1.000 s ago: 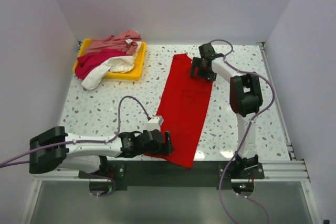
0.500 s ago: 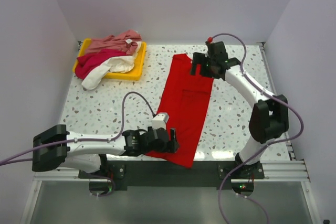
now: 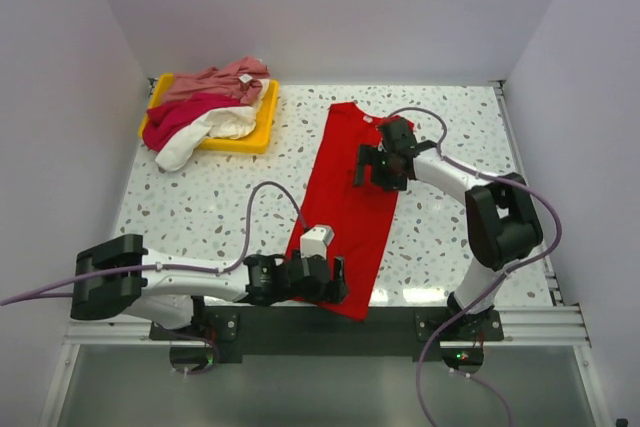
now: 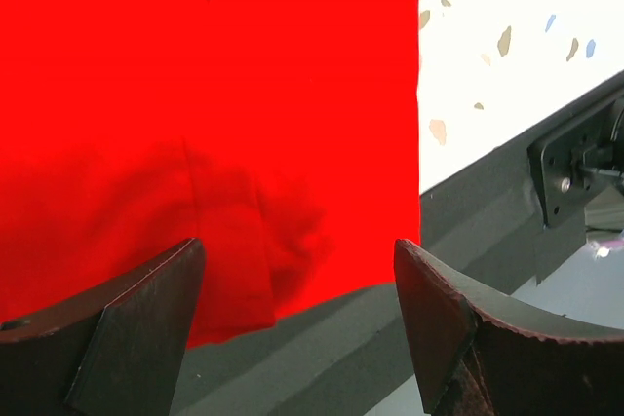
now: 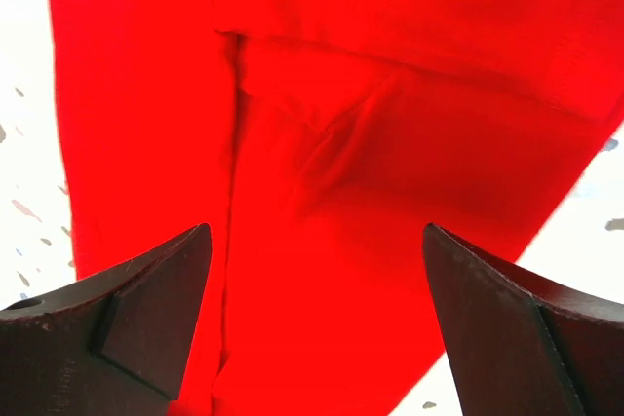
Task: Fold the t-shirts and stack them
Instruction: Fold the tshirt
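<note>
From above, we are seeing a white table (image 3: pixel 180 212) flecked with grey and brown, closed in by plain pale walls (image 3: pixel 330 7) at the back and both sides. A dark rail (image 3: pixel 400 309) is running along the near edge. The red shirt (image 3: pixel 345 202) is lying flat in a long strip, slanting from the far middle down to the near edge, where its hem is reaching the rail. The left gripper (image 3: pixel 337 282) is hanging over that hem, and the right gripper (image 3: pixel 370 169) is hanging over the shirt's far part. In the far left corner a yellow tray (image 3: pixel 262 129) is holding a heap: the pink shirt (image 3: pixel 215 82) at the back, the crimson shirt (image 3: pixel 172 122) and the cream shirt (image 3: pixel 215 129), which is spilling over the tray's near rim onto the table.

From the left wrist, we are seeing the left gripper (image 4: pixel 297 314) with its jaws spread wide and nothing between them. The red shirt (image 4: pixel 195 94) is filling the view below, its hem lapping onto the dark rail (image 4: pixel 468 216). To the right are a strip of bright table (image 4: pixel 507 75) and a black bracket (image 4: pixel 575 168).

From the right wrist, the right gripper (image 5: pixel 317 314) is also standing wide apart, gripping nothing. The red shirt (image 5: pixel 390 94) below is showing a seam and shallow creases, with speckled table (image 5: pixel 19 56) at both sides.
</note>
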Motion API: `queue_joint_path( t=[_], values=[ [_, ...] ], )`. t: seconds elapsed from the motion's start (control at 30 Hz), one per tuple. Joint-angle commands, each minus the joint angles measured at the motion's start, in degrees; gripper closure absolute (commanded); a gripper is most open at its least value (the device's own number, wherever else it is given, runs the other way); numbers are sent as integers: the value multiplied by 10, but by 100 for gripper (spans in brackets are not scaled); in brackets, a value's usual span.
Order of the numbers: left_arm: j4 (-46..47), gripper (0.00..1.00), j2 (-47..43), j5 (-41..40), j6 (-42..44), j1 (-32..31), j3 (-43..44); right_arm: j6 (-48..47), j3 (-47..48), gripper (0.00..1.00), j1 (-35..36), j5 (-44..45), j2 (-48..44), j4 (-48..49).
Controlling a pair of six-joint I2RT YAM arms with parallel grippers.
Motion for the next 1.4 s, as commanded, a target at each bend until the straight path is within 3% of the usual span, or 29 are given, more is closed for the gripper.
queue_joint_path(
  t=[0.0,0.37,0.63,0.97,1.17,1.37],
  values=[
    [30,17,13,-3,-20,-20,16,10,3,8,1,-14,20,33],
    [27,17,58,2,-41,-59,43,0,52,8,2,35,116,-4],
    [35,17,76,2,-27,-66,70,-6,137,8,0,60,196,-41],
    [94,17,137,39,11,-66,118,-25,193,8,-15,90,219,-78],
    [68,17,117,15,33,-65,143,-52,156,7,-20,75,165,-81],
    [-18,14,38,-55,48,-32,116,-68,100,7,-18,82,22,-111]
  ],
)
